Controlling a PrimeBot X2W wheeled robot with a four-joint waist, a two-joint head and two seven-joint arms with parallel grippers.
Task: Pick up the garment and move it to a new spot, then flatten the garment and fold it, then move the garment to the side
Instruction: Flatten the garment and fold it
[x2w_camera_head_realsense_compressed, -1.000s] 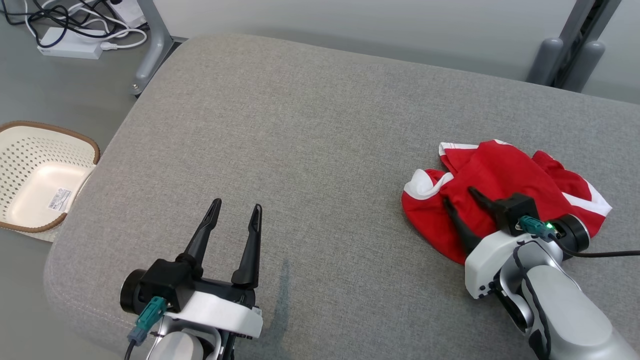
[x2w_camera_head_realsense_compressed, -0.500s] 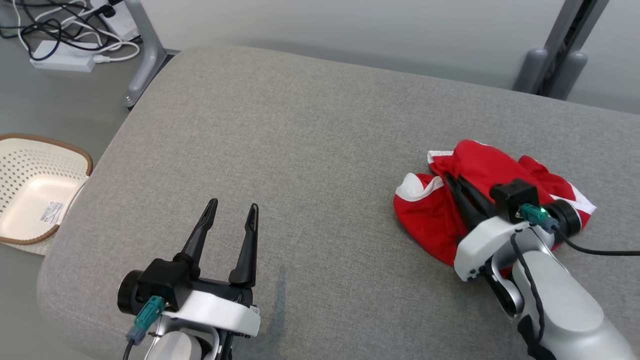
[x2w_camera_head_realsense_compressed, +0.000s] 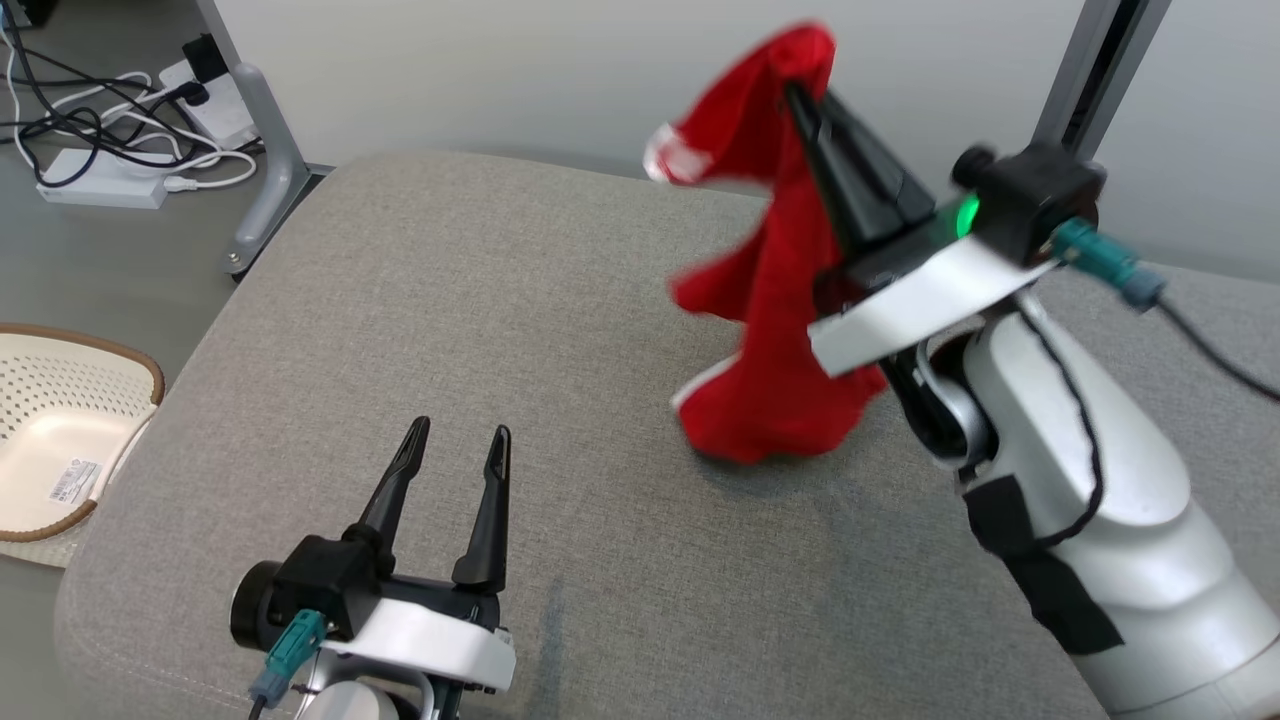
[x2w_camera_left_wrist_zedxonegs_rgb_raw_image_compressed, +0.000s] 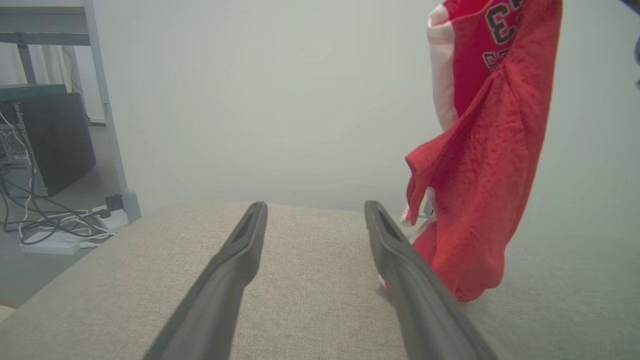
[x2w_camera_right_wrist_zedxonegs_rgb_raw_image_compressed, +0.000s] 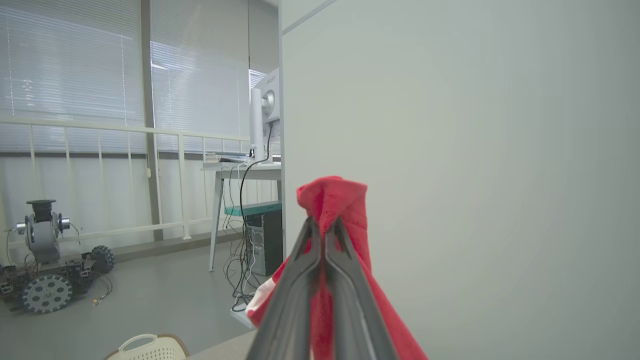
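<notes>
Where the grey cushion is stretched across the head view, its far right part is overhung by the red garment, which is held up in the air so that it hangs as a long crumpled column. The lowest fold of the cloth is seen at the cushion's top, though whether it touches cannot be told. White trim is shown along one edge, and dark numerals are seen printed near the top of the cloth in the left wrist view.

A pale perforated basket with a brown rim is set on the floor just off the cushion's left edge.

The right gripper is found well above the cushion's far right part. Its two dark fingers are pressed together on the top fold of the garment, and a bunch of red cloth is pinched between the tips.

The left gripper is held low over the cushion's near left part, well apart from the garment, with its fingers spread and nothing between them.

A white power strip with tangled cables is laid on the floor beyond the cushion's far left corner.
</notes>
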